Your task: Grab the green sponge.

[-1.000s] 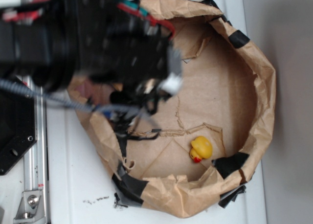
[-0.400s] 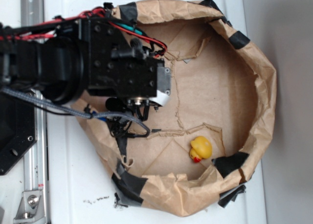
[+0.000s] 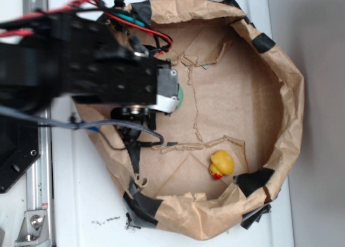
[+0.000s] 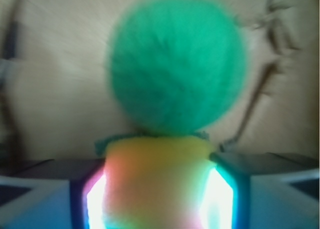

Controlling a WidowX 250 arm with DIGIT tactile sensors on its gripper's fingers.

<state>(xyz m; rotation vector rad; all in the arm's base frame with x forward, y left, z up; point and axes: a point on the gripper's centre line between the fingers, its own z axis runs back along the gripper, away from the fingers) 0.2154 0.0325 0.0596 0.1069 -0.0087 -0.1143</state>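
Observation:
The green sponge (image 4: 176, 64) is a round teal-green ball lying on the brown paper, just ahead of my gripper (image 4: 157, 189) in the wrist view. My jaws stand apart, and the gripper is open. Their lit pads (image 4: 96, 196) flank a yellow wedge-shaped sponge (image 4: 157, 174) that fills the gap between them. I cannot tell if the pads touch the wedge. From the exterior view the black arm (image 3: 81, 69) covers the gripper. Only a sliver of the green sponge (image 3: 180, 97) shows at the arm's right edge.
A crumpled brown paper wall (image 3: 288, 90) patched with black tape rings the work area. A small yellow rubber duck (image 3: 221, 163) sits at the lower right inside it. Cables (image 3: 135, 136) hang below the arm. A metal rail (image 3: 38, 171) runs down the left.
The arm has shifted left and slightly up across the paper ring, and a sliver of the green sponge now shows at its right edge. The duck has not moved.

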